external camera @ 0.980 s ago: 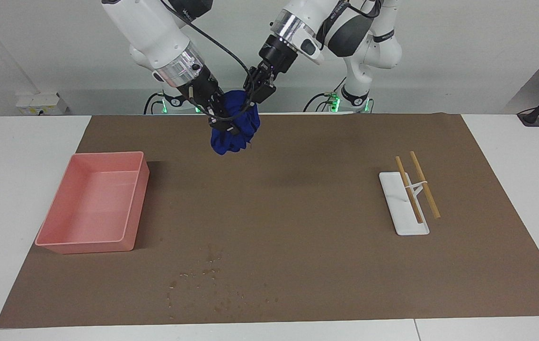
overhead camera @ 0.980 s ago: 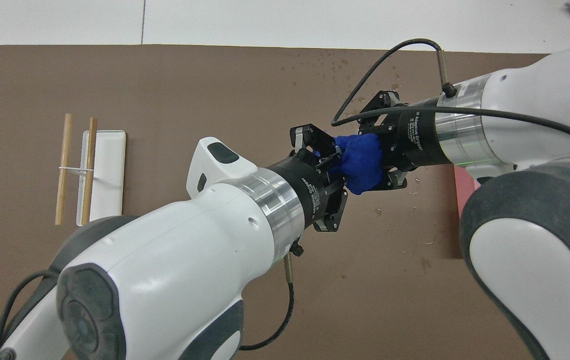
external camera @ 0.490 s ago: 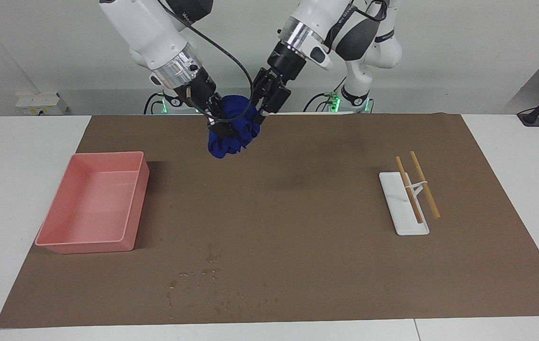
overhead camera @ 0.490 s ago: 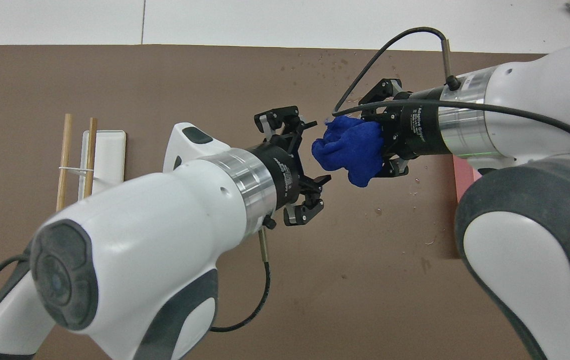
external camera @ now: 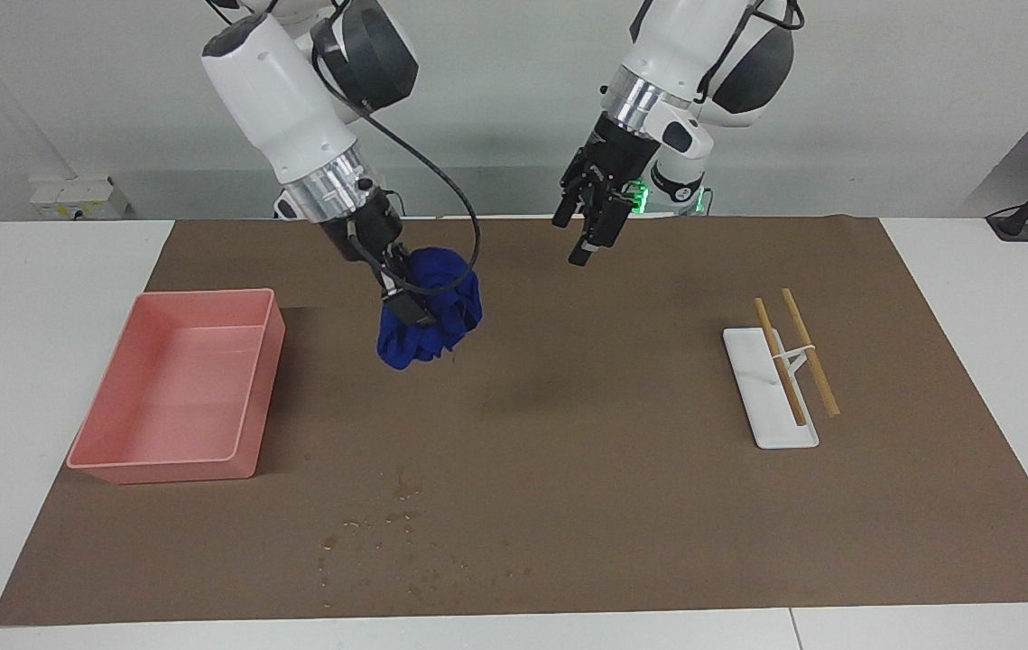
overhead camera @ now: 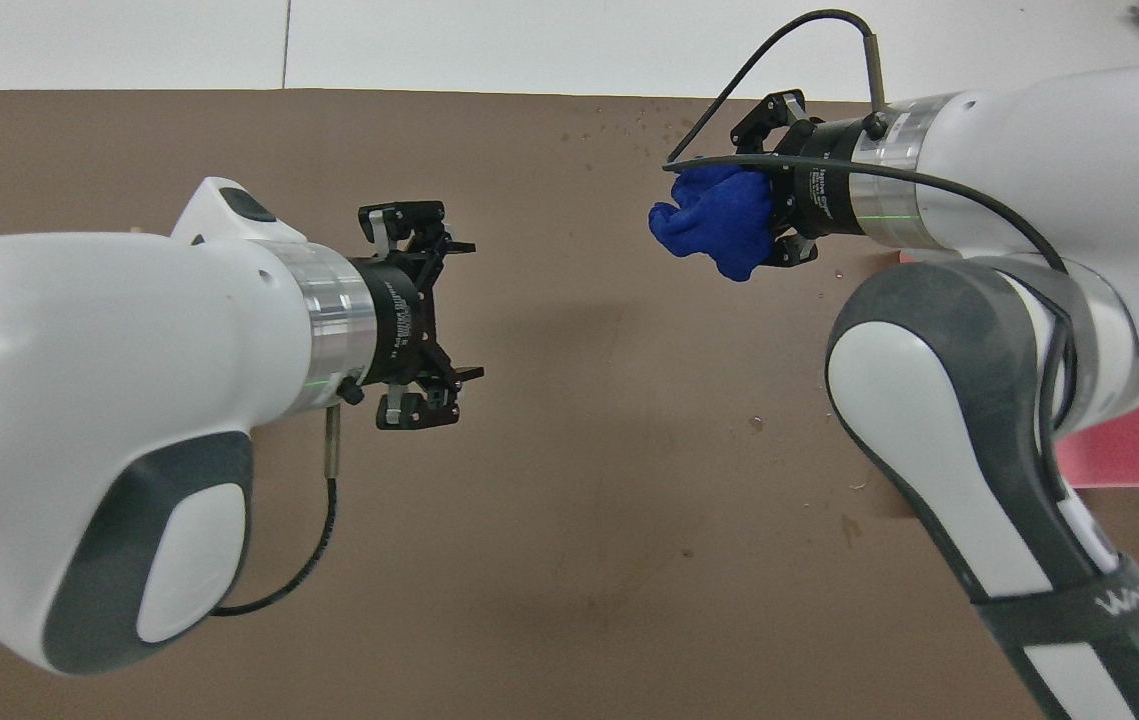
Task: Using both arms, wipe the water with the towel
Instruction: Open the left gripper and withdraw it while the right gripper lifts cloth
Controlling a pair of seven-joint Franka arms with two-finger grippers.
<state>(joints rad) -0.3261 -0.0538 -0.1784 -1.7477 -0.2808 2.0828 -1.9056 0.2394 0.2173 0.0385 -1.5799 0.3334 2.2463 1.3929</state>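
Facing view: towel carried by one arm, wiping not yet begun.

Right end effector [external camera: 407, 302] is clamped on the bunched blue towel [external camera: 430, 311], in the air over the brown mat [external camera: 622, 469] near the pink bin [external camera: 175, 388]; left end effector [external camera: 590, 227] hangs wide and empty. Water [external camera: 396, 542] speckles the mat by the desk [external camera: 35, 271] edge farthest from the robots. Next, I judge, the towel must go down onto those drops; open mat lies between, bin close alongside.

Water [external camera: 405, 542] farther from robots than bin [external camera: 175, 388]; towel [external camera: 430, 311] over mat [external camera: 568, 469].
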